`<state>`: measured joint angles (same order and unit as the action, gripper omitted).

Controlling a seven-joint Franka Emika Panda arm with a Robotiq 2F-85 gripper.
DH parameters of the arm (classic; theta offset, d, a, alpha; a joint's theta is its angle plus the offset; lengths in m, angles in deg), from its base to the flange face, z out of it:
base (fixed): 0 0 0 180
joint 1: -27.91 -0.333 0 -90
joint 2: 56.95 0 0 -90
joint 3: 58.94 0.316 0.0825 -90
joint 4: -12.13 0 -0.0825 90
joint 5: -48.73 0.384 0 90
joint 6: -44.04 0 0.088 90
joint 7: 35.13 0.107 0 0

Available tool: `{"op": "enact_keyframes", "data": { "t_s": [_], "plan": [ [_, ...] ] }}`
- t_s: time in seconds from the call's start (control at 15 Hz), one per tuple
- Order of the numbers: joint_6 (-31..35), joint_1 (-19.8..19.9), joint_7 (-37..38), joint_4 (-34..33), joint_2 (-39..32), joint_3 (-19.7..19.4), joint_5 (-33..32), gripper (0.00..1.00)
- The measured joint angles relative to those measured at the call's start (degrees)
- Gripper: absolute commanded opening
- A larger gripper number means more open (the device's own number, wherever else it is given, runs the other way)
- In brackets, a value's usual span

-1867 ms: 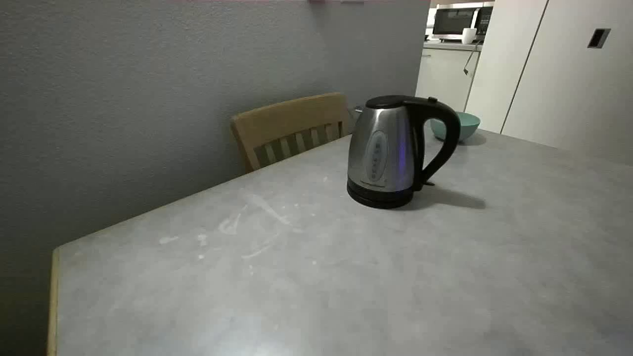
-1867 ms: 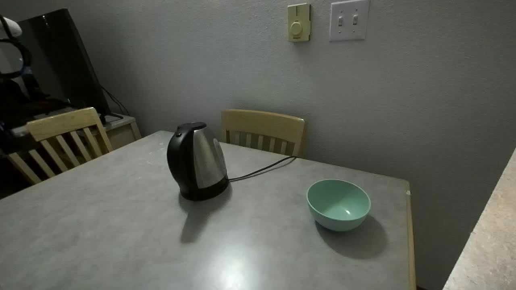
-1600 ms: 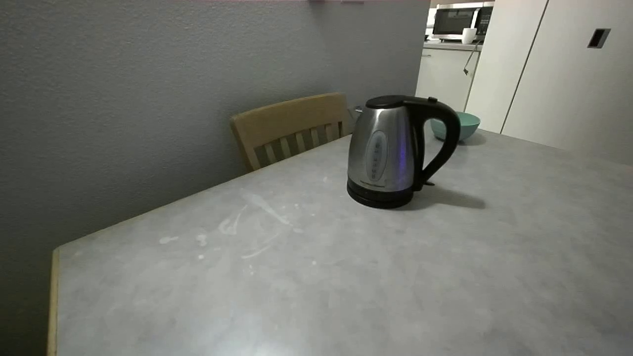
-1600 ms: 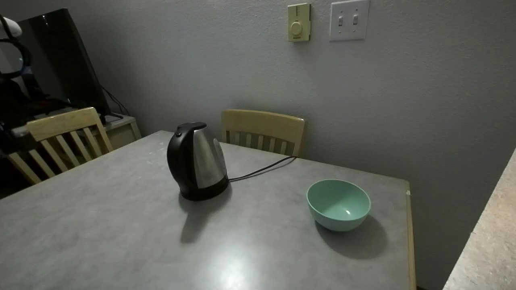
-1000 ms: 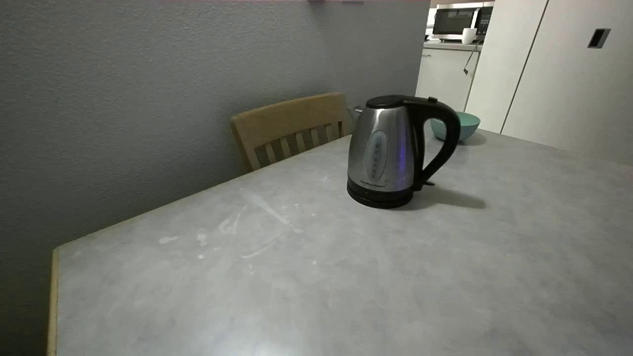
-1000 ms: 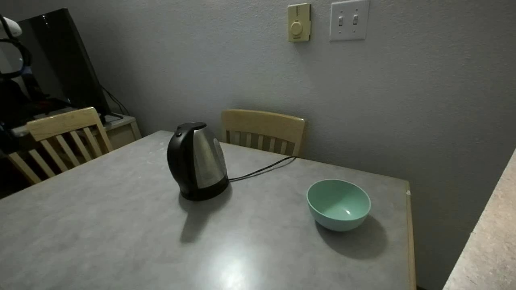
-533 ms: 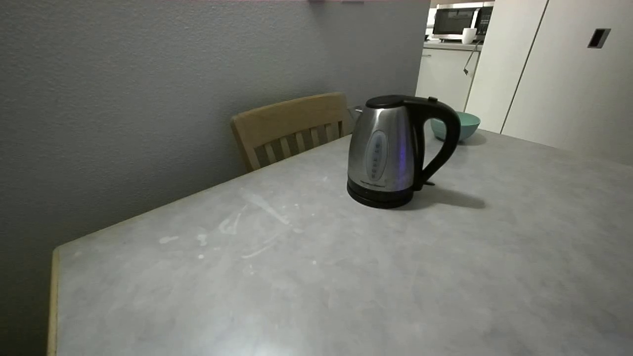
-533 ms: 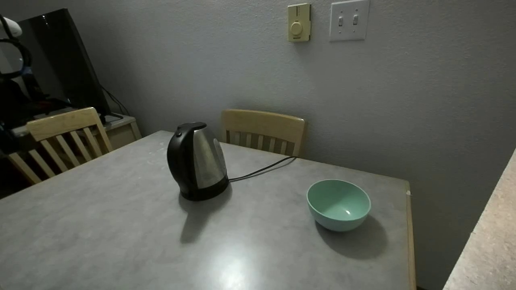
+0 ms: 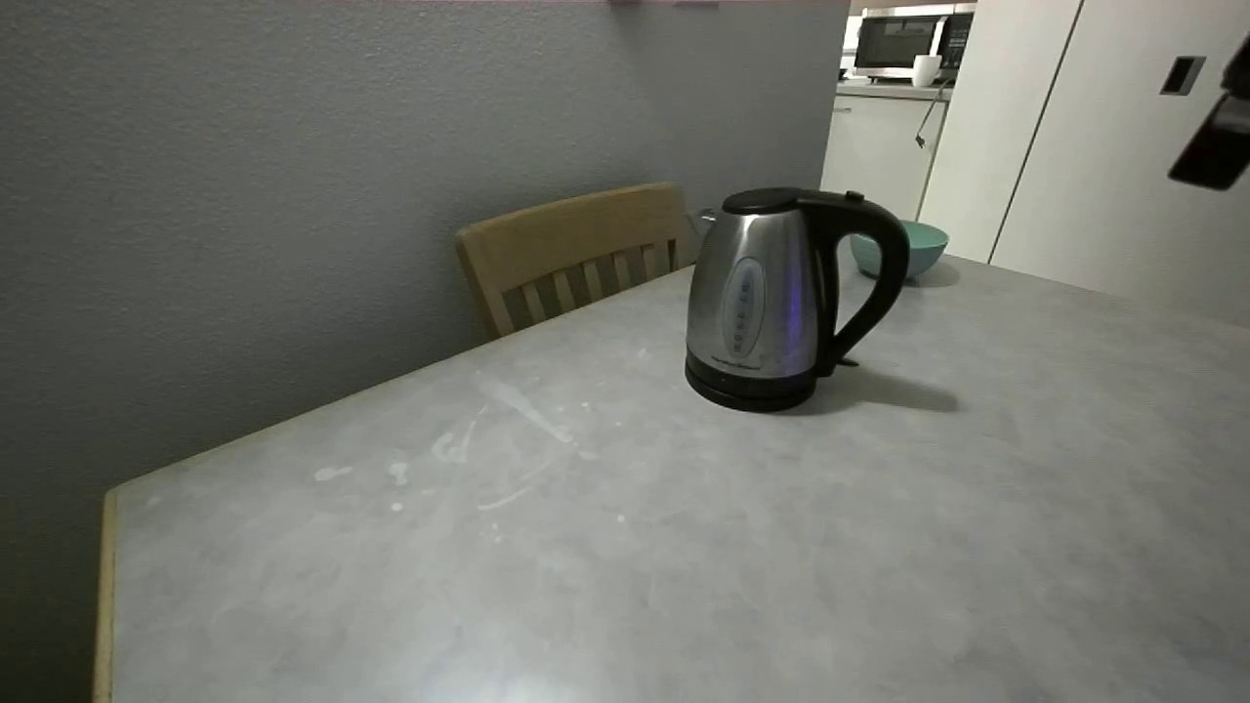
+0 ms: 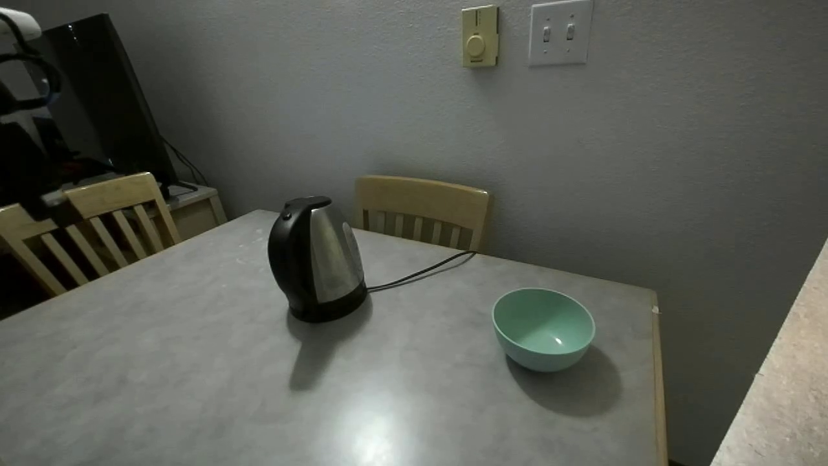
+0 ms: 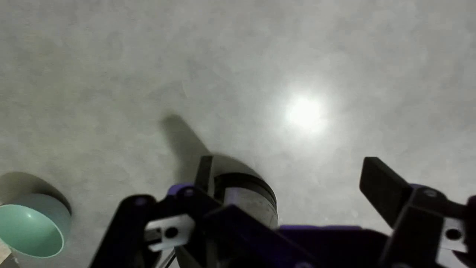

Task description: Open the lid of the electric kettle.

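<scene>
Brushed steel on the electric kettle (image 9: 757, 303); stands upright on the grey table (image 9: 625, 586) in both exterior views. Bears on top a black lid (image 9: 761, 201), lying flat and closed against the steel. Carries a black looped handle (image 9: 894, 259) on one side. Trails a thin black cord (image 10: 414, 277) across the table to the edge, near a wooden chair (image 10: 422, 194). Shares the table with a mint-green bowl (image 10: 543, 336), well apart from the kettle and near the table's end.

Can see the gripper (image 11: 288, 173) released in the wrist view, with jaws spread wide and table showing between them. Can see part of the kettle there, just beyond a finger (image 11: 203, 176), with the rest hidden by the gripper; cannot make out the lid from that angle. Can spot a dark fingertip (image 9: 1211, 151) at the right edge of an exterior view, well apart from the kettle. Can make out a dial unit (image 10: 479, 37) beside a light switch (image 10: 561, 32) on the wall (image 10: 323, 84), and a white mug (image 9: 926, 70) before a microwave (image 9: 894, 44).
</scene>
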<state>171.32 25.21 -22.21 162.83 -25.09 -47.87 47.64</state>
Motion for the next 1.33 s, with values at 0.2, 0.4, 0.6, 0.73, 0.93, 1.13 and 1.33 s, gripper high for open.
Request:
{"op": "enact_keyframes", "data": {
  "t_s": [0.2, 0.4, 0.6, 0.73, 0.93, 1.13, 1.33],
  "plan": [
    [7.53, 0.0, 0.69, -1.36, -1.54, -2.47, 5.01, 1.0],
    [15.15, 0.84, 4.95, -3.69, -3.89, -3.84, 6.21, 1.0],
    [18.83, 3.56, 10.82, -6.51, -5.82, -3.74, 5.18, 1.0],
    [17.93, 6.28, 14.86, -9.0, -7.4, -2.92, 1.66, 1.0],
    [11.64, 9.87, 20.53, -14.04, -10.84, -1.37, -4.57, 1.0],
    [3.41, 9.61, 20.6, -19.6, -14.56, -1.46, -5.23, 1.0],
    [2.43, 9.31, 20.59, -21.06, -15.82, -1.46, -5.23, 1.0]
  ]
}}
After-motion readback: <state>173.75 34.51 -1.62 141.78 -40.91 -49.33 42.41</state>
